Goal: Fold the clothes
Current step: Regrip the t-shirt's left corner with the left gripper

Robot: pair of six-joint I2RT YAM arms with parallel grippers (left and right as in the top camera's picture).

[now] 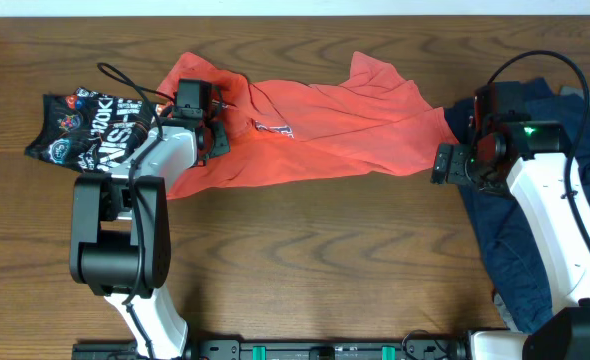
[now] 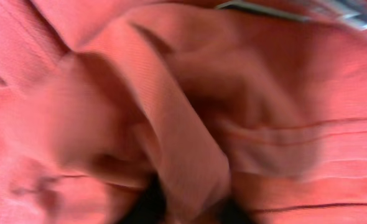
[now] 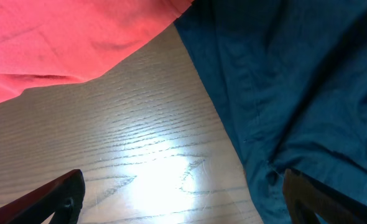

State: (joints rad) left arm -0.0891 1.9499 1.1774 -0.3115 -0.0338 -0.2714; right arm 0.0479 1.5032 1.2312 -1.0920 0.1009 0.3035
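Red T-shirt (image 1: 325,130) lies crumpled across the back of the wooden table (image 1: 325,270), its left end near a small black printed garment (image 1: 75,130) and its right end touching a navy garment (image 1: 525,250) along the right side. Left gripper (image 1: 207,135) is down on the shirt's left part by the collar, jaws close together and pinching a raised fold of red cloth; its wrist view is blurred and filled with cloth. Right gripper (image 3: 183,205) has jaws wide apart, holding nothing, raised over bare wood at the navy garment's edge, near the shirt's right hem.
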